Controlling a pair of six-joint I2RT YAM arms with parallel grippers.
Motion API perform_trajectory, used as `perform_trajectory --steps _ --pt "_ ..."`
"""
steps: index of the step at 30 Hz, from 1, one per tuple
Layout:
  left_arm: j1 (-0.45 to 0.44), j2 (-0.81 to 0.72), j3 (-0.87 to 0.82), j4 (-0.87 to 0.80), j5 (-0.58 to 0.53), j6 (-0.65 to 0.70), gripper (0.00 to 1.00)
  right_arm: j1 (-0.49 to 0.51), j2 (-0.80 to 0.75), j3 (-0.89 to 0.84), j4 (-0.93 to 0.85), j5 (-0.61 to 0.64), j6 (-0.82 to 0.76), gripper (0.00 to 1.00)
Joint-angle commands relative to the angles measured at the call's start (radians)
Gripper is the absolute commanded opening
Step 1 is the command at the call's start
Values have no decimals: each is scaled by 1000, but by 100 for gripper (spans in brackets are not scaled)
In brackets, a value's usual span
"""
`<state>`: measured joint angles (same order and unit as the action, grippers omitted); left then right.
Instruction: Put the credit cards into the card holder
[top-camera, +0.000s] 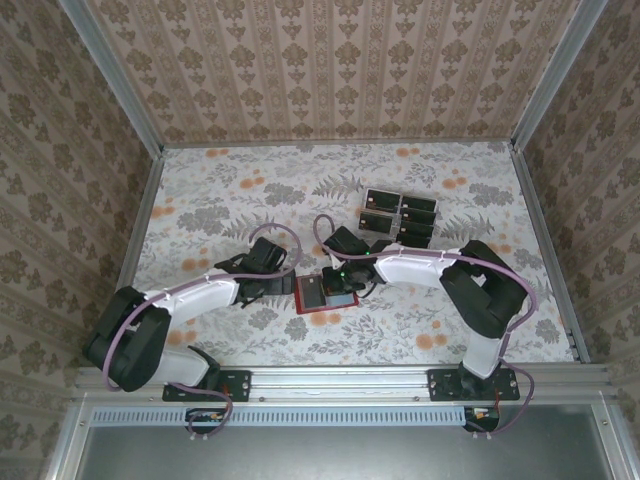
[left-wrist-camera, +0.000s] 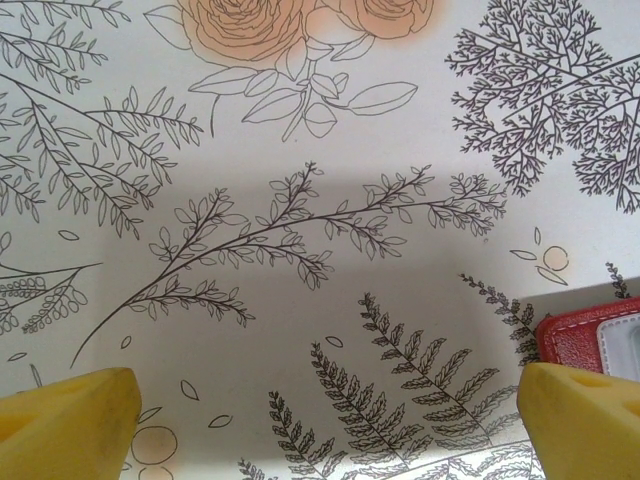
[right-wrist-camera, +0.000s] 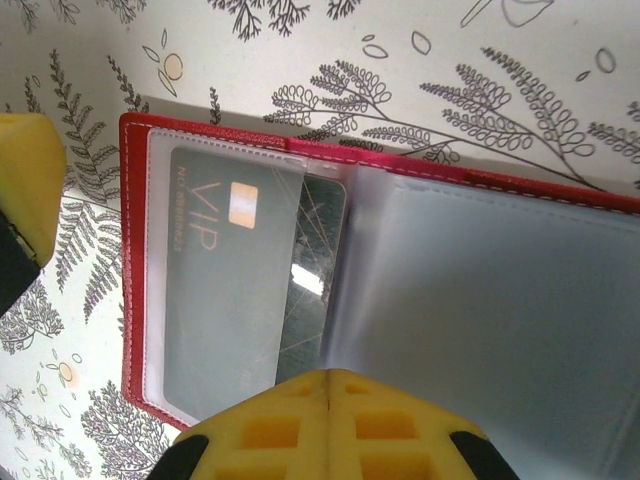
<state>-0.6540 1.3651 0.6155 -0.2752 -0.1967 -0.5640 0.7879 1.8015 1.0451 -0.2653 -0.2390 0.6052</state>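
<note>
- Right gripper (right-wrist-camera: 330, 420): yellow fingers together, over the open red card holder (right-wrist-camera: 133, 250).
- VIP card (right-wrist-camera: 215, 300) sits in its clear sleeve.
- Left gripper (left-wrist-camera: 325, 430): spread wide, empty, just beside the holder.
- Other credit cards (top-camera: 400, 215) lie beyond.

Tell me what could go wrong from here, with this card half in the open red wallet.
1. The card sticks partly out of the clear sleeve; a skewed push from the shut right gripper could jam it or buckle the sleeve.
2. The open left gripper sits beside the card holder without gripping it, so the holder may slide.
3. The spare cards lie close to the right arm and could be swept.
</note>
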Motion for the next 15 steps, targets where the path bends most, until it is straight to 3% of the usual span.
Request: perform_trajectory --steps 1,15 --pt "-4 20 -2 14 2 -2 100 7 24 27 15 -25 11 0" --pt "-12 68 -28 83 28 -17 100 8 53 24 34 -40 18 0"
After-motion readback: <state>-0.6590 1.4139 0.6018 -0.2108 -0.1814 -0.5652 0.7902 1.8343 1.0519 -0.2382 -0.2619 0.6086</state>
